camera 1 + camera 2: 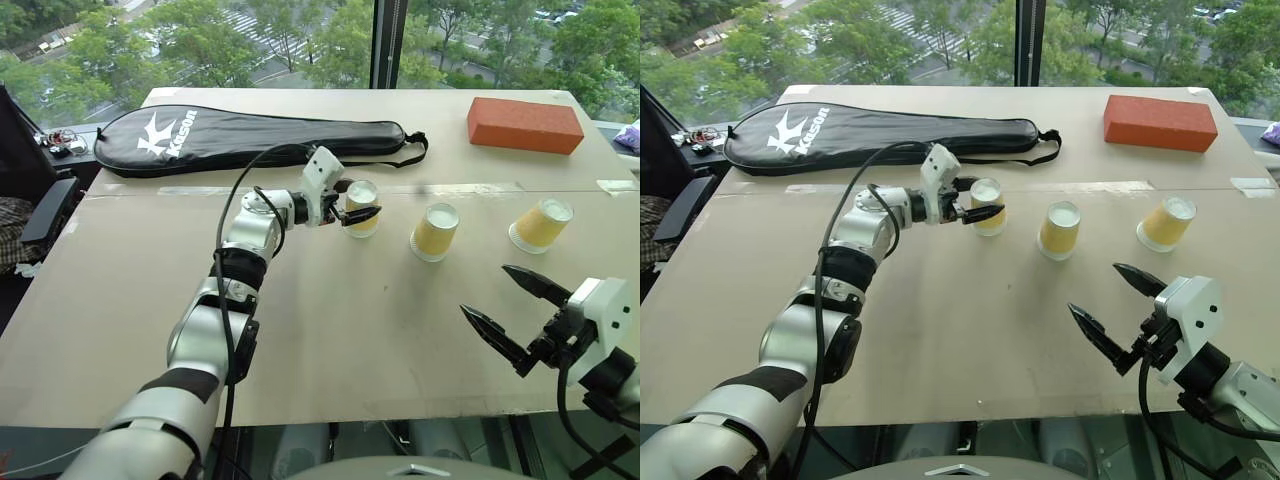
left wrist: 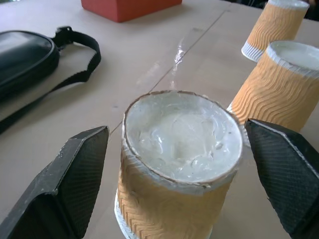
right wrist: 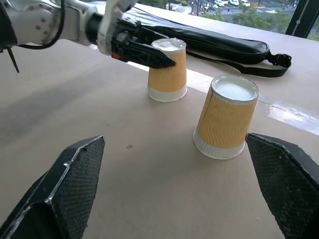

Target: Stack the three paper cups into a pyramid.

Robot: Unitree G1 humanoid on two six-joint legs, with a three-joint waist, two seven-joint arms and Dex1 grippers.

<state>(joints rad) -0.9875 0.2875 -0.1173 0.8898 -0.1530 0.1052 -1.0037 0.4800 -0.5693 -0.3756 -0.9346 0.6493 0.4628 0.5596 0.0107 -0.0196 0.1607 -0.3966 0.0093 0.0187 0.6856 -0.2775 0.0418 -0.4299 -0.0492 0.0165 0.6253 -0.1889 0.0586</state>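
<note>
Three yellow-orange paper cups stand upside down in a row across the middle of the table: a left cup (image 1: 362,210), a middle cup (image 1: 435,232) and a right cup (image 1: 541,224) that leans a little. No pyramid stands; the cups are apart. My left gripper (image 1: 362,198) is open around the left cup (image 2: 179,149), one black finger (image 2: 75,179) on each side with a thin gap showing. My right gripper (image 1: 484,289) is open and holds nothing. It hangs near the table's front right, with the middle cup (image 3: 227,117) ahead of it.
A black racket bag (image 1: 250,135) with a strap lies across the back left of the table. An orange-red brick (image 1: 525,125) sits at the back right. A taped seam (image 1: 500,187) runs across the table just behind the cups.
</note>
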